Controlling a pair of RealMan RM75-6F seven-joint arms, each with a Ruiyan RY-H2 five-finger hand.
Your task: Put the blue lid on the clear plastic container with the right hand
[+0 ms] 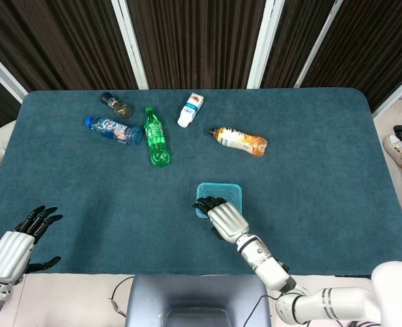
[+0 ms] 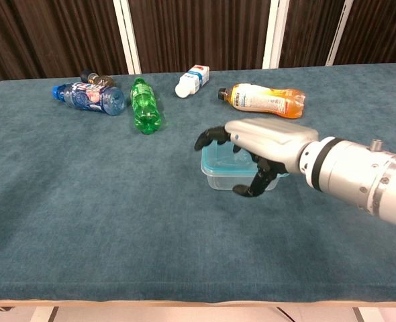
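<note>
The clear plastic container (image 2: 231,176) stands mid-table with the blue lid (image 1: 221,193) lying on top of it; the lid's blue rim (image 2: 215,161) shows in the chest view too. My right hand (image 1: 220,219) hovers above the container's near edge, fingers spread and curved, holding nothing; in the chest view the right hand (image 2: 258,149) is a little above and in front of the lid. My left hand (image 1: 20,242) stays open off the table's near left corner.
At the back lie a blue bottle (image 1: 112,129), a green bottle (image 1: 156,136), a small dark jar (image 1: 116,104), a white bottle (image 1: 191,110) and an orange bottle (image 1: 240,141). The teal table (image 1: 323,170) ends just behind my right wrist.
</note>
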